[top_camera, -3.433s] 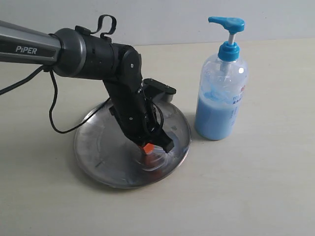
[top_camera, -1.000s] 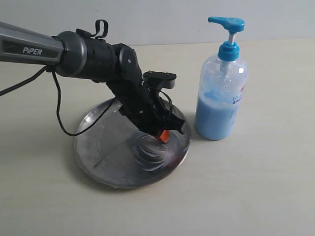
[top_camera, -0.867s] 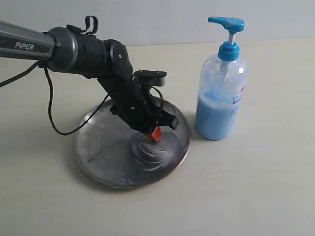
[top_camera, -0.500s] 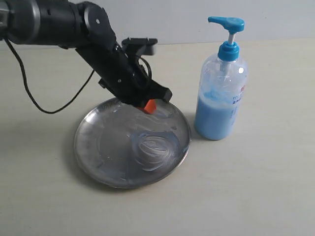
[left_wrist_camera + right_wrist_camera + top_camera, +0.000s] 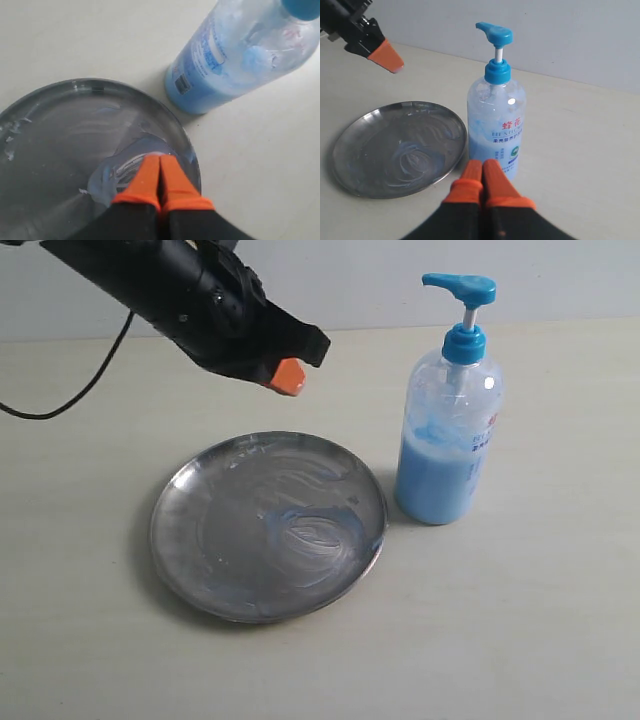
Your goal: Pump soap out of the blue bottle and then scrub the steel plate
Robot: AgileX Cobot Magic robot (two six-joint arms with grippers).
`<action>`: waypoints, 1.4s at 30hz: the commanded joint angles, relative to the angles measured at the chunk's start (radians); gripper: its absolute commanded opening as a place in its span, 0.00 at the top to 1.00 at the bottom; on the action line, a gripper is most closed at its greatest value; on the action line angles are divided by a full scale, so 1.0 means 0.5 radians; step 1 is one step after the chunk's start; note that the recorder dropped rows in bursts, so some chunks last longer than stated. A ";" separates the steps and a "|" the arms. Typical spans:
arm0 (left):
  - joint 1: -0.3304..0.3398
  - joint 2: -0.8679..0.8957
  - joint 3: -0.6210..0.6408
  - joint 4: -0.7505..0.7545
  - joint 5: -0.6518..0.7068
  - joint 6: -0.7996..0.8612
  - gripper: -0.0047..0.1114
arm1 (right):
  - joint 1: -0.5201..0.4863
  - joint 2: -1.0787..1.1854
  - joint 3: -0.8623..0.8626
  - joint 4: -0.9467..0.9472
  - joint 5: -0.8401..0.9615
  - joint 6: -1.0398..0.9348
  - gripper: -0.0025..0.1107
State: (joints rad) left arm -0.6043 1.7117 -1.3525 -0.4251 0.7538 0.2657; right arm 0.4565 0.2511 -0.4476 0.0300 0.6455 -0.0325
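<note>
The left gripper (image 5: 288,376) had come off the steel plate (image 5: 190,565). One second before, its orange fingertips (image 5: 147,177) were down on the plate, rubbing the part toward 4 o'clock from the centre. Now the arm had risen almost straight up, and the gripper hung in the air above the plate, touching nothing. Its two fingers were pressed together with nothing between them, as the left wrist view showed clearly.

The plate lay on the table (image 5: 520,640) in the same place as before. The soap (image 5: 315,538) was spread on it in pale blue swirls, thickest between the centre and the 4 o'clock rim, with thinner streaks toward 12 o'clock. The blue bottle (image 5: 447,445) stood upright at 3 o'clock of the plate, just beside the rim, and it had not moved. Its pump head was up.

The right gripper (image 5: 482,172) was also pressed together and empty. It pointed toward the bottle but was apart from it.

In my judgement the pumping was already done and the scrubbing stroke had ended. The lift away looked like the close of the task, or a pause before one more pass.
</note>
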 commanded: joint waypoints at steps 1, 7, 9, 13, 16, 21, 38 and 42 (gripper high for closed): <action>0.002 -0.233 0.178 0.006 -0.078 -0.010 0.96 | -0.005 -0.011 0.011 -0.006 -0.022 0.003 0.98; 0.002 -0.564 0.453 0.006 -0.217 0.002 0.96 | -0.005 -0.011 0.011 -0.006 -0.022 0.003 0.98; 0.002 -0.677 0.546 -0.002 -0.271 0.007 0.96 | -0.005 -0.011 0.011 -0.006 -0.026 0.003 0.98; 0.002 -0.883 0.716 -0.007 -0.390 0.029 0.96 | -0.005 -0.011 0.011 -0.006 -0.054 0.003 0.98; 0.002 -1.059 0.850 -0.007 -0.474 0.029 0.96 | -0.005 -0.011 0.011 0.016 -0.070 0.003 0.98; 0.002 -1.358 1.072 -0.007 -0.559 0.034 0.96 | -0.005 -0.011 0.011 0.099 -0.093 0.003 0.98; 0.002 -2.359 1.762 0.006 -0.927 0.060 0.96 | -0.005 -0.011 0.187 0.148 -0.500 -0.041 0.98; 0.002 -2.448 1.836 0.006 -1.028 0.060 0.96 | -0.005 -0.011 0.187 0.148 -0.500 -0.041 0.98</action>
State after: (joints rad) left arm -0.6043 0.5144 -0.4551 -0.4270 0.2860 0.2896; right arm 0.4565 0.2511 -0.3567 0.1050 0.4161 -0.0428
